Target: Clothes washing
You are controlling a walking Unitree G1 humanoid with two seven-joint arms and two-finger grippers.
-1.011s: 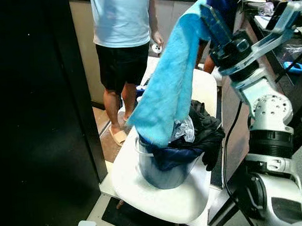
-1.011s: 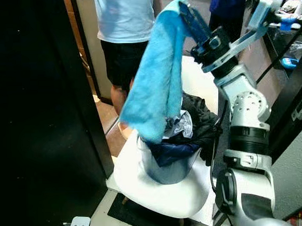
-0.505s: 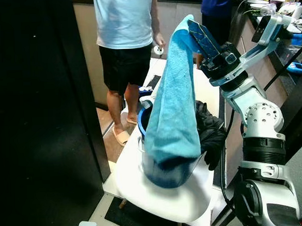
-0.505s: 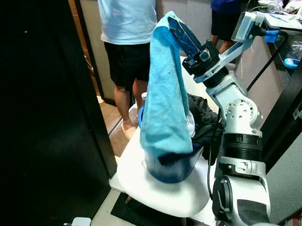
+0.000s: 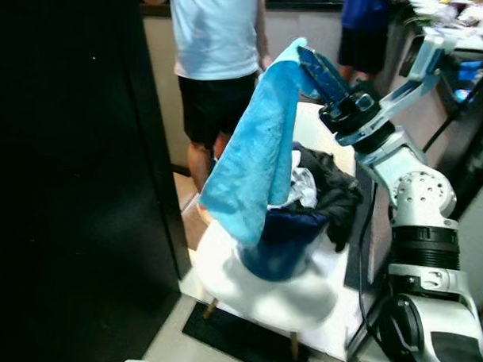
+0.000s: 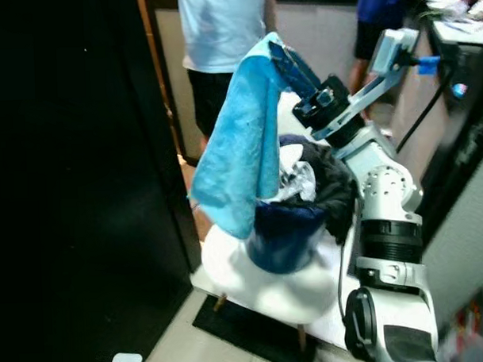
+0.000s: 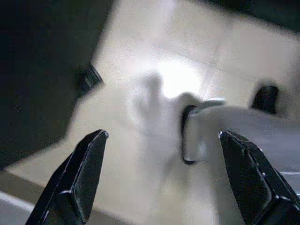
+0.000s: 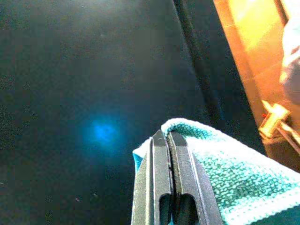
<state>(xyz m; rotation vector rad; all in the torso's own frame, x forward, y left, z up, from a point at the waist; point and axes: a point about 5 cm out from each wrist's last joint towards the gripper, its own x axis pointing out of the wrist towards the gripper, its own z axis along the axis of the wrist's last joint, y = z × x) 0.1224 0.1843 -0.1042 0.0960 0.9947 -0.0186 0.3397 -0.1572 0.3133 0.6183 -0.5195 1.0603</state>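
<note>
So the right gripper [image 5: 304, 56] is up high with its fingers pinched tight on one edge of a light blue towel [image 5: 253, 161]. From the right wrist view you can see the two black fingers [image 8: 165, 187] pressed flat together with the terry cloth bunched against them. The towel hangs down in a long drape, and its lower end is level with the top of the laundry bucket [image 5: 280, 255], over its left side.

The bucket is bluish and sits on a white chair [image 5: 253, 296]. It's stuffed full: there's a dark navy piece [image 5: 294, 223] folded over the rim, something pale and crinkly [image 5: 304, 187] on top, and black clothes [image 5: 333, 198] spilling over the right side toward the robot's silver arm [image 5: 413, 199].

The left gripper [image 7: 164, 183] hangs low over a pale tiled floor [image 7: 140, 70], fingers spread wide apart and holding nothing.

A big dark panel takes up the left side of the head views. Behind the chair a person [image 5: 217, 63] in a light tee and black shorts is standing, and another person in blue [image 5: 367, 22] is further back by a cluttered worktop [image 5: 458, 22].
</note>
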